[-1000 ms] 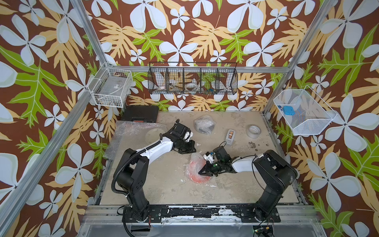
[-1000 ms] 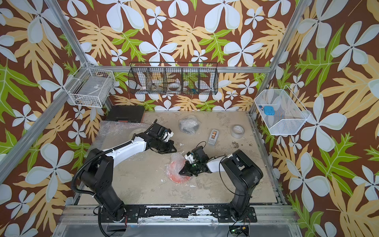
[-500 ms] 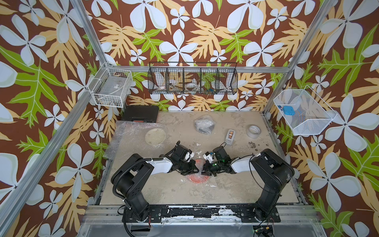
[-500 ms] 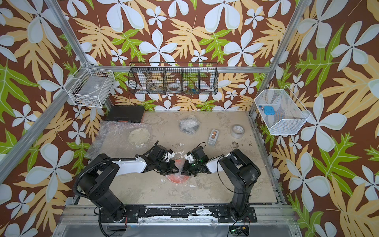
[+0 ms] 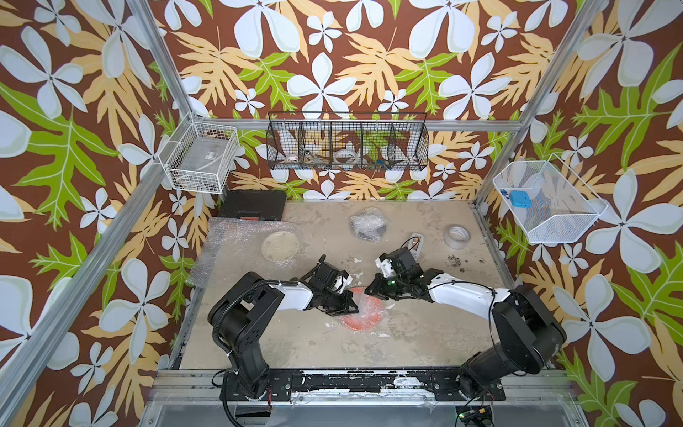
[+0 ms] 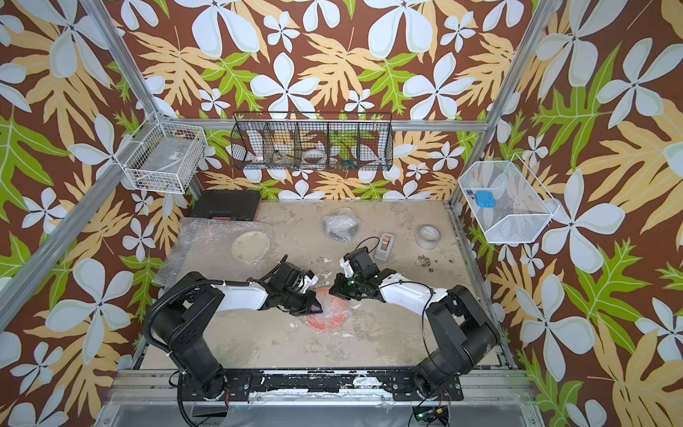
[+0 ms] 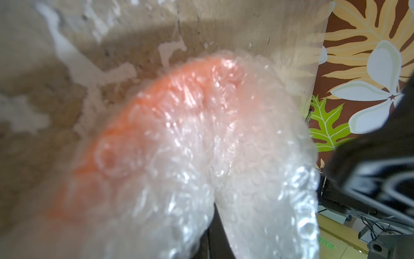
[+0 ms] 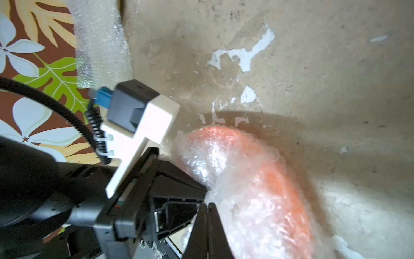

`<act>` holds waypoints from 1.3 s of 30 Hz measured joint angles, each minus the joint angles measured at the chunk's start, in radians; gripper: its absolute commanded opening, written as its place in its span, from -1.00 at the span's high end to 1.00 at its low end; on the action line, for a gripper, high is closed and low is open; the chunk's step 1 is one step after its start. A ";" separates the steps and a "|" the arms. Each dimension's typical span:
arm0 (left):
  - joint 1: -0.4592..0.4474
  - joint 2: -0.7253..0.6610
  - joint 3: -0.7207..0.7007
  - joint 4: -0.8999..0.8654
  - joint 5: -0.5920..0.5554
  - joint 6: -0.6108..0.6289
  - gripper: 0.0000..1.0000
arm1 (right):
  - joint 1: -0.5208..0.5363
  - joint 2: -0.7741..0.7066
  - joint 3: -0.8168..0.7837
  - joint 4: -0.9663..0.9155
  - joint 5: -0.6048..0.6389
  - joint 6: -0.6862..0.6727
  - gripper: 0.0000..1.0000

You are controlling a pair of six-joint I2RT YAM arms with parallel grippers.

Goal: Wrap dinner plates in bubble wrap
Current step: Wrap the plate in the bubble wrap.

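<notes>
Front-centre of table (image 5: 303, 344): orange plate (image 5: 359, 321), bubble wrap (image 5: 364, 305) bunched over it. L gripper (image 5: 351, 307) and R gripper (image 5: 369, 291) are both clenched, each pinching wrap by the rim.

Judged: plate stiff, breakable. Wrap light, slick, so grip gathered film.

Count:
- plates 3: orange, cream plate (image 5: 280, 246) on spread sheet (image 5: 229, 255), and prob. a dark one in far bundle (image 5: 369, 223)
- wrap sheets 3

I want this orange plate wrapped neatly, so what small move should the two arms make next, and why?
Probably draw the pinched bubble wrap toward the plate's near rim. Both the left gripper and right gripper appear shut on it at the orange plate, whose near rim shows brighter orange, seemingly less covered.
</notes>
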 measured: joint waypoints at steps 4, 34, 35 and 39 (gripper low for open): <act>0.000 -0.005 0.000 -0.004 -0.006 0.009 1.00 | 0.024 0.023 0.025 0.037 -0.069 -0.004 0.92; 0.011 -0.251 0.254 -0.550 -0.200 0.035 0.54 | 0.037 0.185 -0.072 0.054 -0.154 -0.248 1.00; 0.013 -0.230 0.295 -0.558 -0.200 0.041 0.58 | 0.037 0.184 -0.072 0.054 -0.154 -0.251 1.00; 0.013 -0.122 0.386 -0.561 -0.176 0.076 0.84 | 0.037 0.183 -0.072 0.054 -0.153 -0.256 1.00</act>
